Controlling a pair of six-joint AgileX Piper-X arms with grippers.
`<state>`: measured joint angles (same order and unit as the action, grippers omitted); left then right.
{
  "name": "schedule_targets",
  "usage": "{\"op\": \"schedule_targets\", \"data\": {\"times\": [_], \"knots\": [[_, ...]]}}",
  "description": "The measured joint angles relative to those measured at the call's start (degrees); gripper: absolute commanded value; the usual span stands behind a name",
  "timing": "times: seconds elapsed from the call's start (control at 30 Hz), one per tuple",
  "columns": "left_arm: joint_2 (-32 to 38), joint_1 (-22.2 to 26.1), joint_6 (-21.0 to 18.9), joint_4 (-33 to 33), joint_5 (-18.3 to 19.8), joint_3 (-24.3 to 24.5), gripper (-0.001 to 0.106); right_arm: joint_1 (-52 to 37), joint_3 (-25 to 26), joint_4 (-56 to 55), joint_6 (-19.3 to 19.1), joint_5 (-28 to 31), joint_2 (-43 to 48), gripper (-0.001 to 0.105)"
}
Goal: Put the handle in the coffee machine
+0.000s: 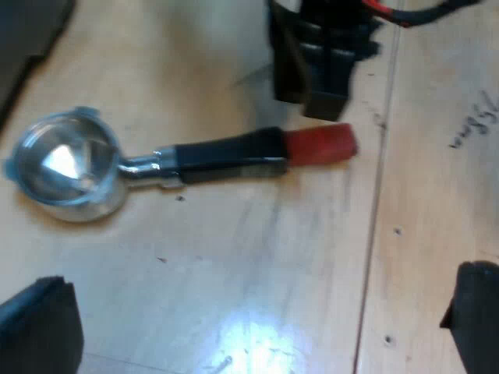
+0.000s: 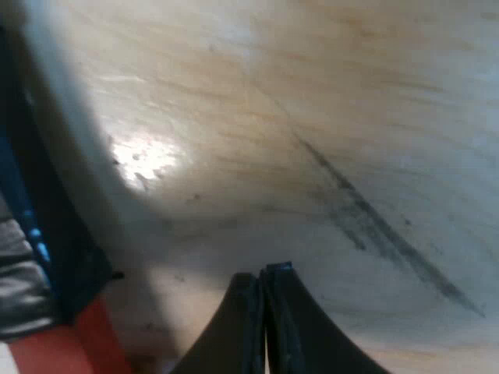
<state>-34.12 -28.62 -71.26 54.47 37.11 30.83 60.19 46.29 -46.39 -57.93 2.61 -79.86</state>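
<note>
One holder [image 1: 156,164], a shiny round metal cup on a dark, red-tipped handle, lies flat on the pale, scuffed wooden table [image 1: 273,257]. Over it the left gripper [image 1: 265,327] is spread wide. The right gripper [image 2: 263,319] is pressed together, seemingly empty, by the red end.

The bowl of the holder [image 1: 66,167] is polished metal, mirror-bright, with a shiny neck. Its handle [image 1: 226,154] looks like glossy black plastic, and its red end [image 1: 320,146] is duller. The counter [image 1: 257,257] is pale wood, smooth and sheeny enough to throw glare, scuffed with dark streaks. The jaws of the left gripper [image 1: 257,323] and the right gripper [image 2: 263,327] are matt black.
</note>
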Motion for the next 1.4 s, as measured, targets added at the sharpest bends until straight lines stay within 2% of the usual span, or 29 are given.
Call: {"op": "schedule_targets", "data": {"times": [0.17, 0.47, 1.07, 1.17, 1.2, 1.27, 1.4], "knots": [[0.0, 0.0, -0.3, -0.6, -1.4, -0.2, 0.098, 0.0, 0.0, 0.6, 0.1, -0.4, 0.0, 0.000], [0.0, 0.0, -0.3, -0.6, -2.6, -4.8, 0.098, 1.2, -0.7, 3.9, 1.8, -1.5, 0.0, 0.000], [0.0, 0.0, -0.3, -0.9, -2.5, -4.7, 0.098, 2.3, -0.9, 6.4, 3.1, -2.6, -2.1, 0.000], [0.0, 0.0, -0.3, -0.9, -2.5, -4.7, 0.092, 3.9, -0.9, 7.8, 3.6, -2.1, -2.3, 0.000], [0.0, 0.0, -0.3, -0.9, -2.5, -4.7, 0.080, 4.7, -0.9, 8.3, 4.5, -1.8, -2.5, 0.000], [0.0, 0.0, -0.3, -0.9, -2.5, -4.7, 0.074, 5.5, -0.9, 8.7, 5.8, -1.5, -2.5, 0.000], [0.0, 0.0, -0.3, -0.9, -2.5, -4.7, 0.073, 6.7, -0.9, 11.6, 6.9, -2.1, -2.9, 0.000]]}}
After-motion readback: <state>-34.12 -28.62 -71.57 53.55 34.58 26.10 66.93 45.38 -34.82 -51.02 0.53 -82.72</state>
